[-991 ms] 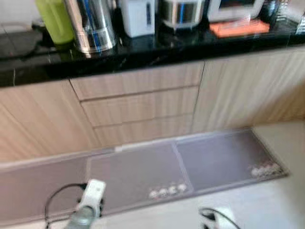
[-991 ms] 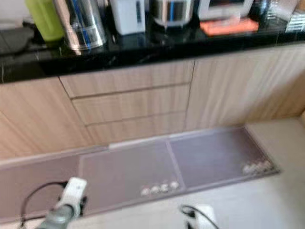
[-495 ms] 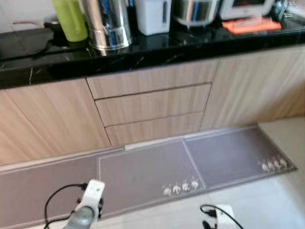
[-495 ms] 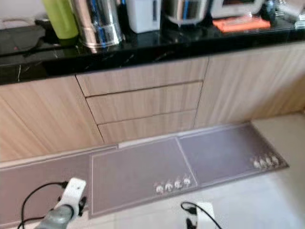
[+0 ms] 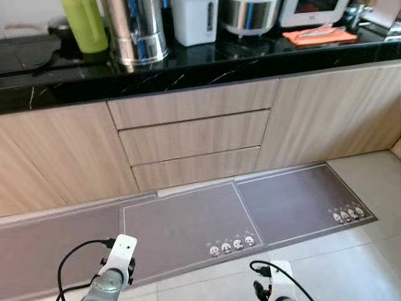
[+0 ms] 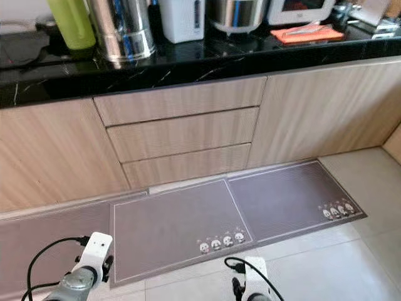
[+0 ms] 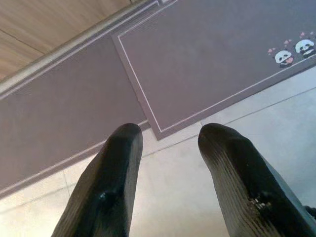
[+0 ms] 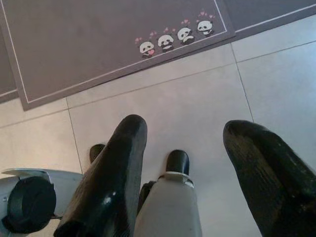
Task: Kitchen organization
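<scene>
A black stone counter (image 5: 207, 66) runs across the top, carrying a green bottle (image 5: 83, 25), a steel canister (image 5: 135, 31), a white appliance (image 5: 194, 20), a steel pot (image 5: 249, 14) and an orange cloth (image 5: 316, 36). Below it are wooden cabinet doors and three drawers (image 5: 194, 135). Both arms hang low over the floor. My left gripper (image 7: 168, 138) is open above the edge of a grey mat. My right gripper (image 8: 190, 136) is open over pale tiles, with nothing between its fingers.
Grey floor mats (image 5: 188, 222) with small panda prints (image 5: 232, 246) lie along the cabinet base. Pale floor tiles (image 5: 351, 263) spread at the lower right. My own feet and leg (image 8: 170, 197) show under the right gripper.
The camera has shifted and the blur has cleared, so the counter and mats sit slightly differently in frame. Both arms hang as before.
</scene>
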`<state>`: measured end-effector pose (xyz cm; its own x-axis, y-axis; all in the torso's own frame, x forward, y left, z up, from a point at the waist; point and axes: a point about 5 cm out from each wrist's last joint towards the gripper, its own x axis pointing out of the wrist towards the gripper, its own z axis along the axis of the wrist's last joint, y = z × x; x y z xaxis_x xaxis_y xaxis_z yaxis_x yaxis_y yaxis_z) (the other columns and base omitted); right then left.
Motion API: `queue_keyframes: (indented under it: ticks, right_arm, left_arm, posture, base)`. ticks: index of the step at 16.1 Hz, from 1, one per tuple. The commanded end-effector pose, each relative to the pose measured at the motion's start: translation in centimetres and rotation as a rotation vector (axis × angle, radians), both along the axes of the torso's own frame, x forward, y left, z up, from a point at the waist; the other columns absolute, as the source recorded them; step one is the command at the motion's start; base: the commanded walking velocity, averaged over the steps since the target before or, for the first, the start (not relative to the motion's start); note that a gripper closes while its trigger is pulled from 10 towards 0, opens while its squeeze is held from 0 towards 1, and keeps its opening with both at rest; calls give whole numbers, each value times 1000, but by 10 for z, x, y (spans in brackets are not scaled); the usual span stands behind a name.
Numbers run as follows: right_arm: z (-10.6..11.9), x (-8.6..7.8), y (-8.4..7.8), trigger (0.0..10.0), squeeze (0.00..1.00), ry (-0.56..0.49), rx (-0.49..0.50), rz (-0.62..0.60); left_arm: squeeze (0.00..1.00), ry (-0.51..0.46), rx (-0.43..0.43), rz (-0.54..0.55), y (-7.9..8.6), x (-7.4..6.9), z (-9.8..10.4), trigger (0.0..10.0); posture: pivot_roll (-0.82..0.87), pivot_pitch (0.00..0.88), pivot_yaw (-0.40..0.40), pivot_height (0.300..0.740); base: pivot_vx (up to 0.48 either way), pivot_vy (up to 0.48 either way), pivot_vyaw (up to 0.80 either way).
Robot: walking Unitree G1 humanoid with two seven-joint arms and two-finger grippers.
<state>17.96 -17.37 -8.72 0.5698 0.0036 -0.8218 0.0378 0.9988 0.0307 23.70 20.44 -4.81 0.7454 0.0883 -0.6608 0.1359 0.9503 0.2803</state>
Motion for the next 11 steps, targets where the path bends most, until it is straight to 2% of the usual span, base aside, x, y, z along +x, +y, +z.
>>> queue_keyframes:
  ticks: [1,4,6,8,11]
  right_arm:
    - [-3,-9,-8,10000,0,7,-2,-23]
    - [-5,-26,-32,10000,0,12,-24,2]
    - [-6,-36,-44,10000,0,20,-28,-5]
    - [-6,-39,-48,10000,0,20,-24,-39]
    - [-7,-33,-37,10000,0,22,-21,-9]
  left_arm:
    - [0,17,1,20,4,-4,-2,10000]
    - [0,27,-4,17,3,-6,-4,10000]
    - [0,32,-9,13,0,-7,-5,10000]
    - [0,30,-2,7,0,-6,-5,10000]
    - [0,34,-2,9,0,-7,-5,10000]
  posture:
    - [-37,0,28,740]
    - [-42,0,29,740]
    - [-42,0,29,740]
    - [-43,0,31,740]
    - [-44,0,31,740]
  base:
    - [326,0,0]
    - [355,0,0]
    - [373,0,534]
    - [371,0,0]
    - [371,0,0]
